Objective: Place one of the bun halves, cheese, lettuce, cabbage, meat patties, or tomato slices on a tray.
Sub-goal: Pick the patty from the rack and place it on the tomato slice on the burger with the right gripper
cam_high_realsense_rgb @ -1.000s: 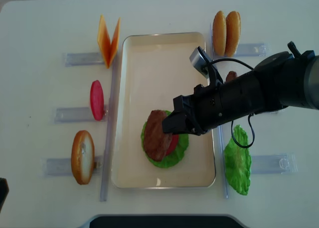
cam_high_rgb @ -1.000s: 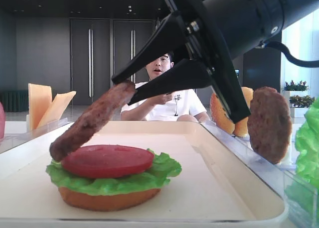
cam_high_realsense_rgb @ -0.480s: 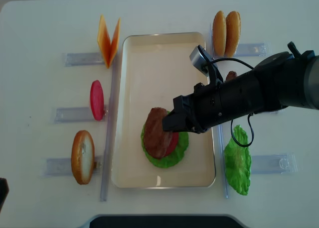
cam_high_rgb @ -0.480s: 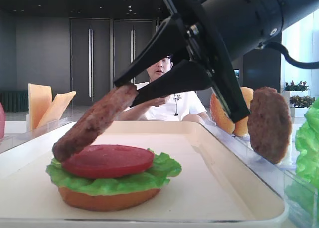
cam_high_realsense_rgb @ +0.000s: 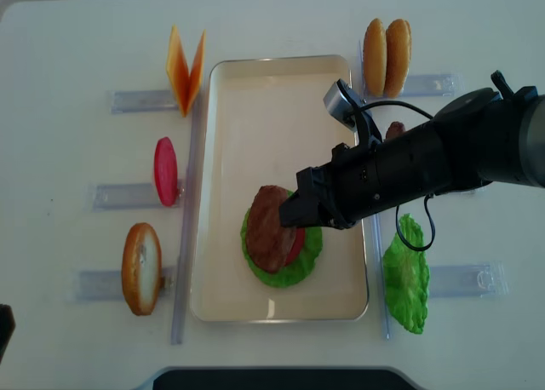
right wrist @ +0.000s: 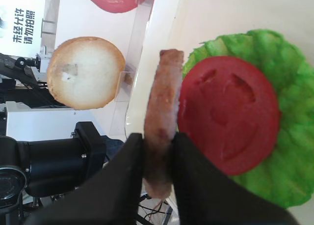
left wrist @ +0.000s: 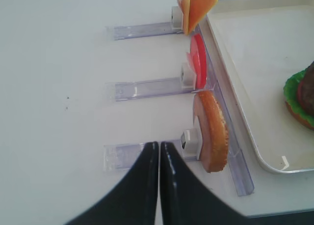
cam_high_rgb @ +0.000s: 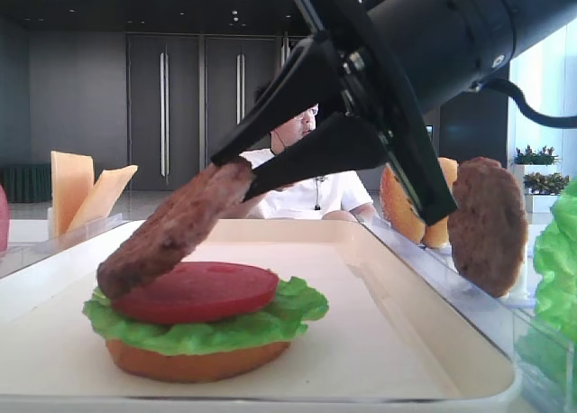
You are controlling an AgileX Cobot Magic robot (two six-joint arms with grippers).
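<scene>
Exterior high: patty [cam_high_rgb: 176,228] slants, low end left.

Low table-level view close along the tray [cam_high_rgb: 433,341], overhead view straight down, both sharing the tray

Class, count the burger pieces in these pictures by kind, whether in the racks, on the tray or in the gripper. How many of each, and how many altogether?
Bun halves: 4
Cheese slices: 2
Lettuce leaves: 2
Tomato slices: 2
Meat patties: 2
Total: 12
</scene>
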